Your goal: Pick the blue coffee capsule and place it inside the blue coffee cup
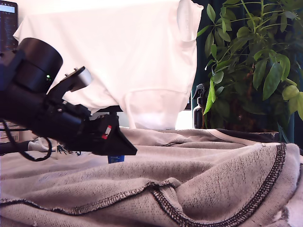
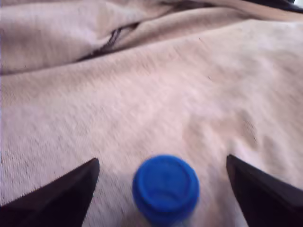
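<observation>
exterior view: a white sheet (image 1: 118, 52) hangs behind a leafy plant (image 1: 255, 56); rumpled grey knit cloth (image 1: 199, 175) covers the surface. the tool (image 2: 163, 172) is released, its fingers (image 2: 61, 194) either side of the blue coffee capsule (image 2: 165, 188) on the cloth, not touching.

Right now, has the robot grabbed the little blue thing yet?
Not yet. Nothing looks finished. The gripper is open, with the blue coffee capsule standing on the beige cloth between its fingers, not squeezed. Next it has to close, lift, and drop the capsule in the cup, which isn't in either picture.
</observation>
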### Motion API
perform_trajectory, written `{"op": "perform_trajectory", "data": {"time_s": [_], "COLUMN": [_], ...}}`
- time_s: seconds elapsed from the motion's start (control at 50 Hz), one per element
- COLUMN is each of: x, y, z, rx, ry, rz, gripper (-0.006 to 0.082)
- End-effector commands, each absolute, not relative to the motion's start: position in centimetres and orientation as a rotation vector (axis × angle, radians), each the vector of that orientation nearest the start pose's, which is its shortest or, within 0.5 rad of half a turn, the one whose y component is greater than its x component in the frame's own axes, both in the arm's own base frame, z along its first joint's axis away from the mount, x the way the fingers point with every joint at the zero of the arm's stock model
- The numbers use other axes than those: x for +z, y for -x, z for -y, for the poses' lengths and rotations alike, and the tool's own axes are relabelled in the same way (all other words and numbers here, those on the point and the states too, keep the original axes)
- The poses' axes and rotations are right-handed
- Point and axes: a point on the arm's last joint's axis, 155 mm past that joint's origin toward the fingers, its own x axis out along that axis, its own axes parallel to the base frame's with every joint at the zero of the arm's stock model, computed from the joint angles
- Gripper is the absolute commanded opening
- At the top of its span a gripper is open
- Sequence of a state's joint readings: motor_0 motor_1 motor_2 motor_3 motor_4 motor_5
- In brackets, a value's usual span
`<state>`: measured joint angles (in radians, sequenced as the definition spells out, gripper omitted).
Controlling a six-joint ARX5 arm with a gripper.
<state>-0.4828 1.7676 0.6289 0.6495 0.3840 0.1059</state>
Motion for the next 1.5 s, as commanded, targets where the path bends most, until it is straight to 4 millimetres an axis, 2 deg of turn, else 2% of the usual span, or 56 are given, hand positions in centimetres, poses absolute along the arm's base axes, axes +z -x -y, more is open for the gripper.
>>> {"op": "perform_trajectory", "data": {"time_s": [0.0,0.14,0.42,0.62,0.72,0.86,0.94,1.26,1.48], "x": [4.8,4.4,3.2,2.7,2.4,2.6,2.7,3.5,5.2], "y": [-35.9,-35.9,-35.2,-34.7,-34.4,-34.6,-34.7,-35.4,-36.7], "z": [26.8,26.8,26.6,26.5,26.5,26.6,26.6,26.5,26.4], "rx": [-0.881,-0.881,-0.888,-0.897,-0.903,-0.903,-0.902,-0.894,-0.880], "ry": [-0.129,-0.129,-0.129,-0.126,-0.125,-0.125,-0.125,-0.121,-0.111], "rz": [-0.467,-0.477,-0.538,-0.569,-0.586,-0.575,-0.571,-0.533,-0.448], "gripper": [0.0789,0.0783,0.0698,0.0687,0.0575,0.0270,0.0201,0.0194,0.0194]}}
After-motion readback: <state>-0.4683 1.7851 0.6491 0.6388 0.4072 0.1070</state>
